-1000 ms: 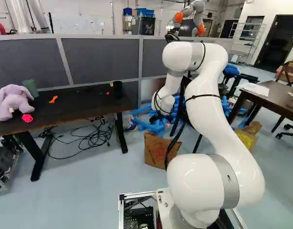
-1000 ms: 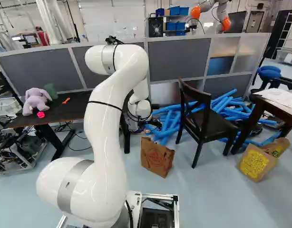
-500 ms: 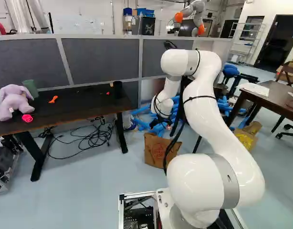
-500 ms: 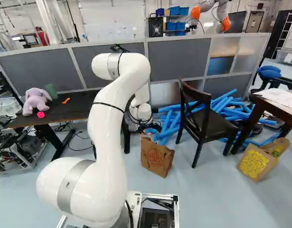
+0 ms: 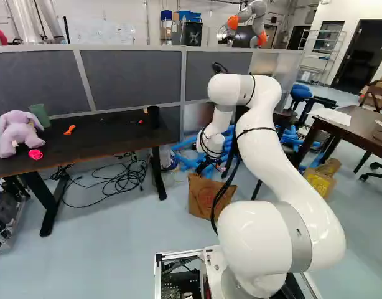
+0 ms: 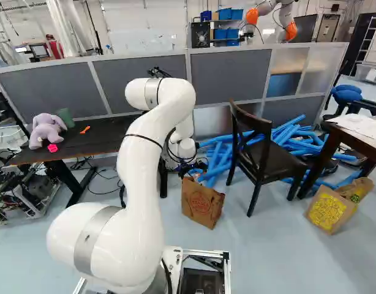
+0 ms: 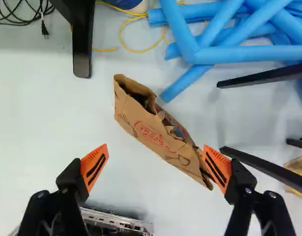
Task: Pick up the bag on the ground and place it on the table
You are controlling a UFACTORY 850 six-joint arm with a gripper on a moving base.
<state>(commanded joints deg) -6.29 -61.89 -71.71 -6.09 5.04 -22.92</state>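
My gripper [image 5: 206, 166] hangs above and behind the brown paper bag [image 5: 204, 196] in the left base view. Seen from the wrist, the gripper [image 7: 156, 169] is open, its orange-padded fingers wide apart with floor and part of the bag showing between the tips. The bag [image 7: 151, 130] stands on the floor below and ahead, its crumpled mouth open and its length slanting across; one fingertip overlaps its near end from above, no contact visible. A dark table [image 5: 85, 138] at the left of the left base view holds a purple plush toy [image 5: 18, 132], a pink item and an orange item.
Blue foam tubes [image 7: 239, 53] lie just beyond the bag. A dark chair [image 6: 261, 156] stands beside it. Another table [image 6: 359, 131] and a second paper bag [image 6: 332, 209] are farther right. Cables [image 5: 119, 180] lie under the dark table. Another robot [image 5: 250, 22] is behind the partition.
The arm has come down and its upper part has swung slightly, bringing the gripper lower toward the bag. The base and the bag have stayed where they were.
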